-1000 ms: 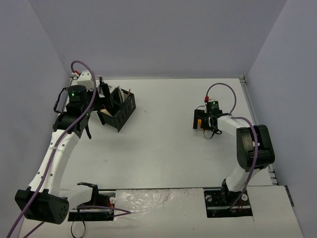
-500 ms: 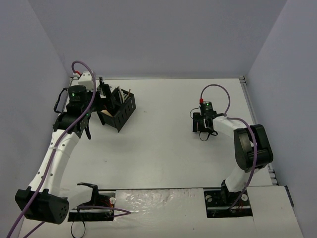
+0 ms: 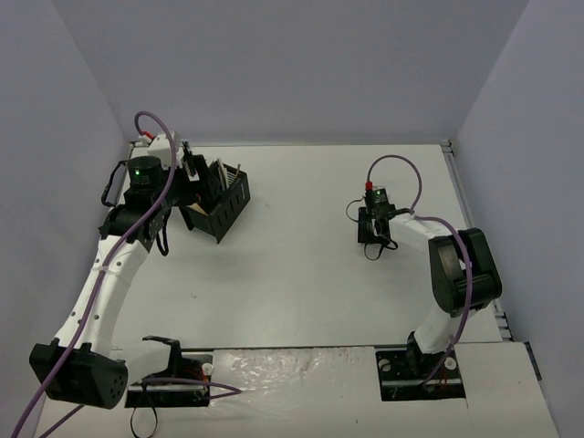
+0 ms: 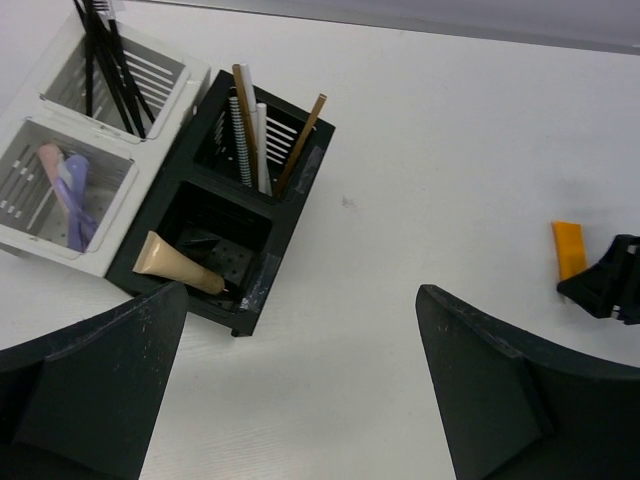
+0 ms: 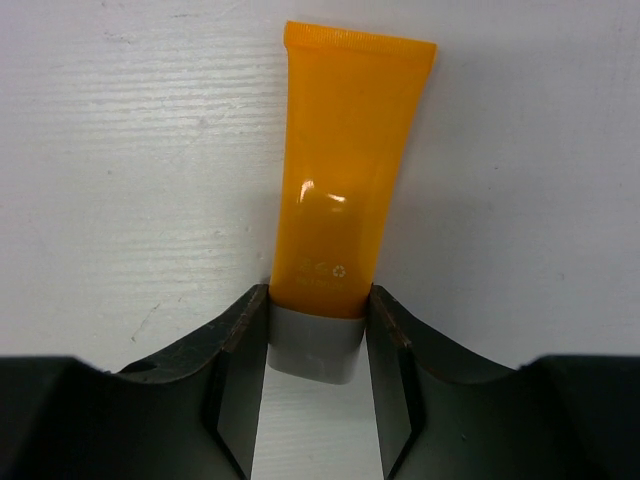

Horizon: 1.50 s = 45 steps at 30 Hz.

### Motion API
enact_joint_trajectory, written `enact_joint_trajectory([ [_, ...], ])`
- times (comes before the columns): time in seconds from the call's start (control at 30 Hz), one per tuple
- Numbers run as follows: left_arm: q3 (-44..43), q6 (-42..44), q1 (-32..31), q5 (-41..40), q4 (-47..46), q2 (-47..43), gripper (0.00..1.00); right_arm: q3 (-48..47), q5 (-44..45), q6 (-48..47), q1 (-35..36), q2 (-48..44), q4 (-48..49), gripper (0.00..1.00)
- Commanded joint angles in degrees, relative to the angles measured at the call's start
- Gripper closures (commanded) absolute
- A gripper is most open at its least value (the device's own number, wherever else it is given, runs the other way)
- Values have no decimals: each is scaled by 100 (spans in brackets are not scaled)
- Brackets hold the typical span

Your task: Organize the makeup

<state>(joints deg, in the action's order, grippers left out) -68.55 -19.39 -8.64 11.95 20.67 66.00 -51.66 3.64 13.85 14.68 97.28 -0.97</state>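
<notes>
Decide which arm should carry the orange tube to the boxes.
Right. Its hand grips the orange tube at the cap end on the table; the left hand hangs open near the boxes, far from the tube.

Robot body, looks only.

L arm (image 3: 108,274): long links in white shells, joints in black housings. The biggest black housing (image 3: 78,376) is the one nearest the table (image 3: 301,283) near edge. Purple cable (image 3: 150,114) runs along the arm and loops off the end furthest from that edge. Green LED (image 3: 137,169) lit on the black wrist block.

R arm (image 3: 418,235): same white/black scheme, bulky black elbow housing (image 3: 465,274), purple cable (image 3: 400,157) w/ red plug (image 3: 368,184), green LED (image 3: 381,193).

Black base plates (image 3: 420,374) sit at the table near edge.

L fingers (image 4: 90,390): matte black wedges, dust-speckled. R fingers (image 5: 235,370): black, bevelled inner faces.
</notes>
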Motion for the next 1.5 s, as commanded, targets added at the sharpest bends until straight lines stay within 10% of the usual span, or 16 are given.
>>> enact_joint_trajectory([
  [0.0, -89, -532, 15, 787, -296, -40, 3, 12, 138, -75, 618, -497, -141, 100],
  [0.4, 114, -1743, -437, 2197, -775, -8, 3, 253, -954, -567, 2374, -2556, 1988, 100],
  [1.0, 132, -2342, -1671, 1693, -1855, 261, 5, 174, -2412, -570, 2995, -2759, 3496, 100],
  [1.17, 140, -2385, -1799, 1661, -1961, 458, 15, 174, -2334, -594, 2988, -2715, 3498, 99],
  [1.47, 117, -2296, -1916, 1565, -1973, 453, 62, 191, -2293, -512, 2997, -2635, 3557, 96],
])
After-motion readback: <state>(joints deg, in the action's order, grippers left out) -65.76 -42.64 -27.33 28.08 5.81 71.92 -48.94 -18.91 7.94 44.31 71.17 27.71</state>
